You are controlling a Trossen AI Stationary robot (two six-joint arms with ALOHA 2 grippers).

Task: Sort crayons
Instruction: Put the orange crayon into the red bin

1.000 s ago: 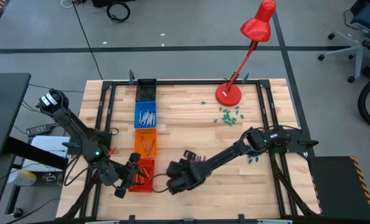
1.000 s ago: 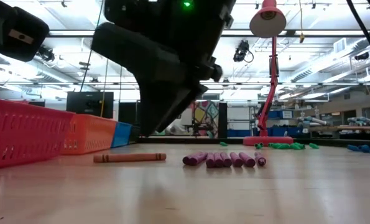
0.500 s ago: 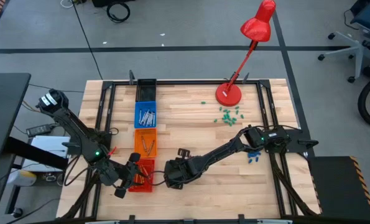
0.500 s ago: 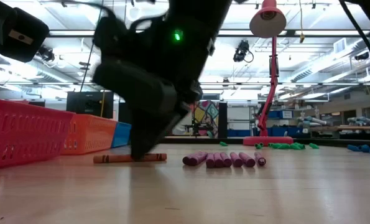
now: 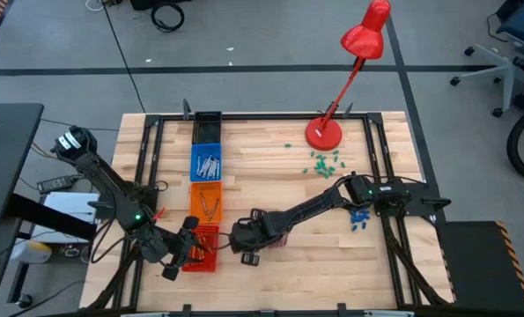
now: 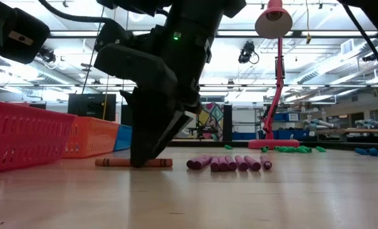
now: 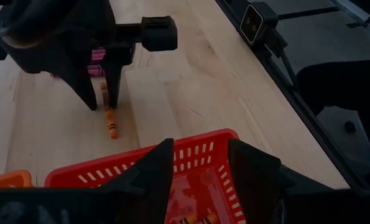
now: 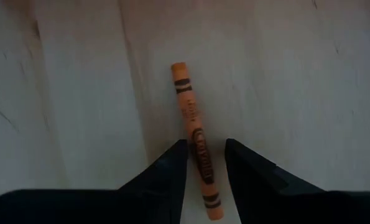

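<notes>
An orange crayon lies flat on the wooden table just right of the red basket. My right gripper points steeply down over it, open. Its fingers stand on either side of the crayon's middle with small gaps, tips at the tabletop. A row of magenta crayons lies on the table just beyond. My left gripper hovers open above the red basket's near-right part, with nothing between its fingers.
An orange basket and a blue basket holding grey crayons stand in line behind the red one. Green bits lie by the red lamp's base. Blue bits lie near the table's right edge.
My right gripper has come down and toward the table's left edge. It has tipped to point more steeply downward. Its fingertips now stand at the tabletop astride the orange crayon. The crayon has stayed where it was.
</notes>
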